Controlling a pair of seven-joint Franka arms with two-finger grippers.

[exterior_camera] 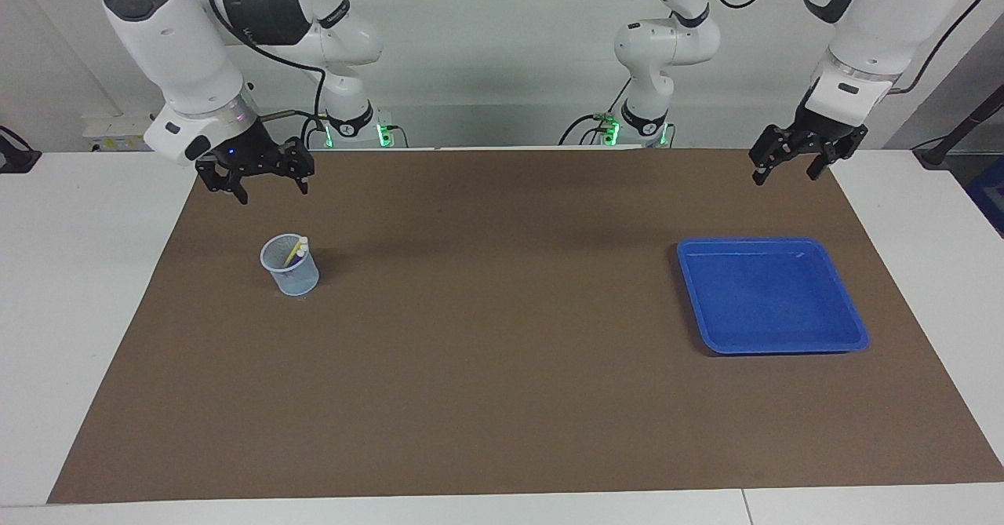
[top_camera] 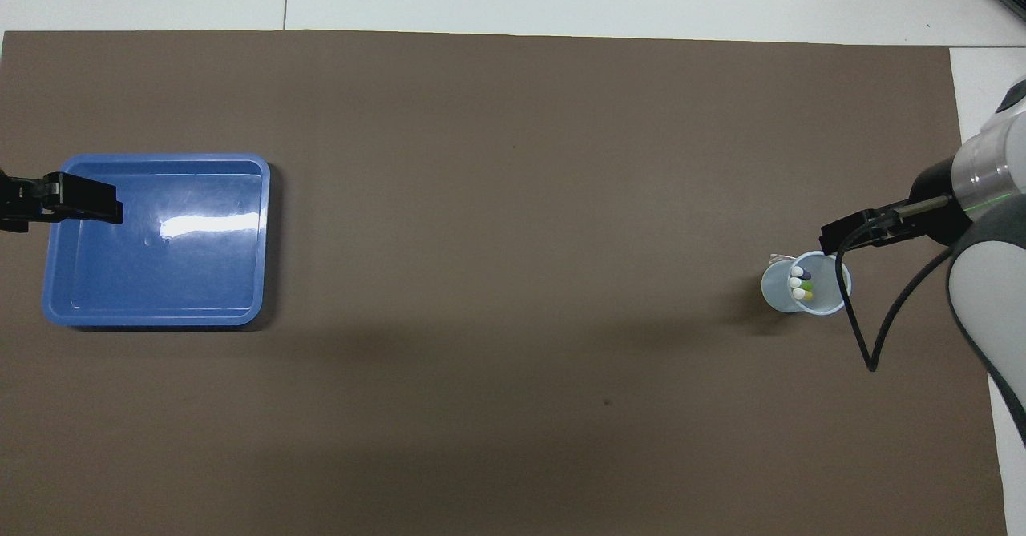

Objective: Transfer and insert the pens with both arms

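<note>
You see three pens (top_camera: 801, 284) standing in the mesh cup (exterior_camera: 291, 269); left end effector (exterior_camera: 787, 167) and right end effector (exterior_camera: 271, 186) hover open, empty.

We see three slim pens (top_camera: 801, 283) with whitish caps standing in a pale translucent cup (top_camera: 774, 289) on the brown mat (top_camera: 513, 280). Toward the left arm's end lies a shallow blue plastic tray (top_camera: 160, 312).

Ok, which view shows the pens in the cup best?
The overhead view: it looks into the cup, so all three pens show by their capped ends. The facing view shows only the yellow pen and white caps at the rim.
</note>
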